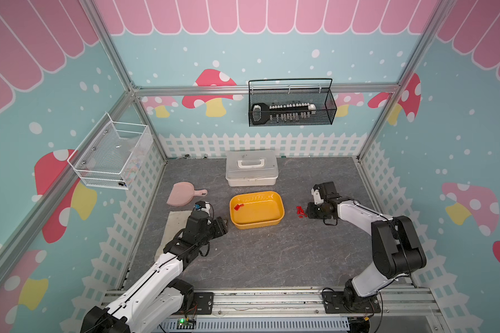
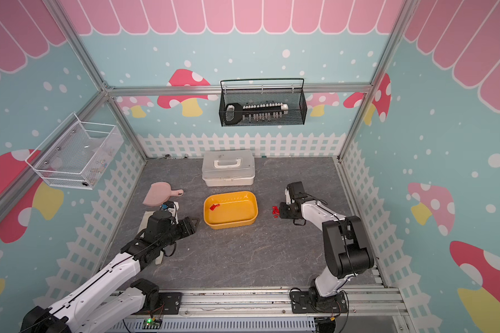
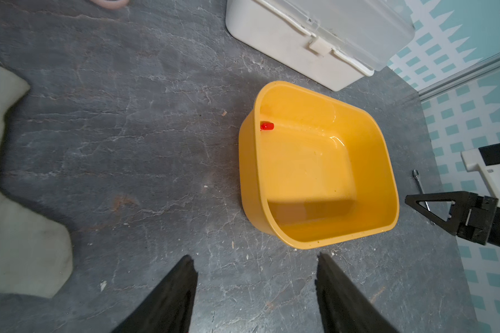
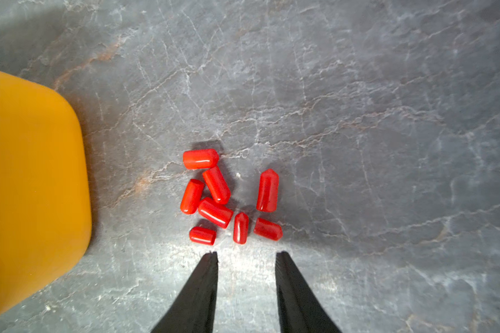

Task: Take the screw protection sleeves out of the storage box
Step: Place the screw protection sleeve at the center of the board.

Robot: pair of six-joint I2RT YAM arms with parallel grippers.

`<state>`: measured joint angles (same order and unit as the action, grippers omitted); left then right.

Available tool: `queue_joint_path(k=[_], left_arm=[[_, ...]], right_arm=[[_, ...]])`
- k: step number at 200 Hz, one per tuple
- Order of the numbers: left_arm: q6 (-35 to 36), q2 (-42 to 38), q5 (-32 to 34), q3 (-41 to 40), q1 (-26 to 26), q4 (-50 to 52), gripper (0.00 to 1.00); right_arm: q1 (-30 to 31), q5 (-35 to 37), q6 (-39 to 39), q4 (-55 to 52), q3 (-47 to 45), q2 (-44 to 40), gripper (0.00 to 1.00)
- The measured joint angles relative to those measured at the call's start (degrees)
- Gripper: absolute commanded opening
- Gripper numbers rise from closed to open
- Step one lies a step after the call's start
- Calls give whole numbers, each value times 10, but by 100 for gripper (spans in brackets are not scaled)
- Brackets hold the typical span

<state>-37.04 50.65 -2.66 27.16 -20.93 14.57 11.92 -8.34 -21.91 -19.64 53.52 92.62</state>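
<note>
Eight screw protection sleeves (image 4: pixel 215 212) are seen in a loose cluster on the grey tabletop (image 4: pixel 387 115). They lie outside the storage box (image 4: pixel 32 173), between its right end and the tabletop's right edge.

The right gripper (image 4: pixel 246 253) is held just short of this cluster. Its fingers are parted and nothing is gripped between them. The nearest sleeves lie just beyond the fingertips (image 4: pixel 207 274), close to them but not touched. One finger is lined up with the denser side of the cluster and the other with its looser side.

A few more red sleeves (image 1: pixel 238 206) are found inside the box, against its left wall. Their number cannot be told, and only one is made out over the wall in the left wrist view.

The left gripper (image 3: pixel 254 256) is held over bare tabletop on the left side of the box and is pointed toward it. Its fingers are spread wide and empty, apart from the box wall and well apart from every sleeve.

A white lidded case (image 1: pixel 251 168) is set behind the box, toward the far edge. A pink dustpan (image 1: pixel 185 197) lies toward the left edge.
</note>
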Motion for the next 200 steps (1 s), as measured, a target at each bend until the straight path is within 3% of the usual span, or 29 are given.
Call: queue_joint_path(k=[62, 115, 166, 200], left_arm=[[19, -6, 15, 35, 0, 63, 68], [26, 1, 24, 46, 0, 81, 68], [26, 0, 31, 29, 9, 91, 68], [25, 55, 16, 29, 27, 76, 68]], right_arm=[[0, -122, 46, -41, 3, -85, 48], [11, -227, 72, -72, 35, -109, 49], [61, -255, 84, -49, 50, -151, 40], [140, -235, 95, -38, 109, -80, 35]])
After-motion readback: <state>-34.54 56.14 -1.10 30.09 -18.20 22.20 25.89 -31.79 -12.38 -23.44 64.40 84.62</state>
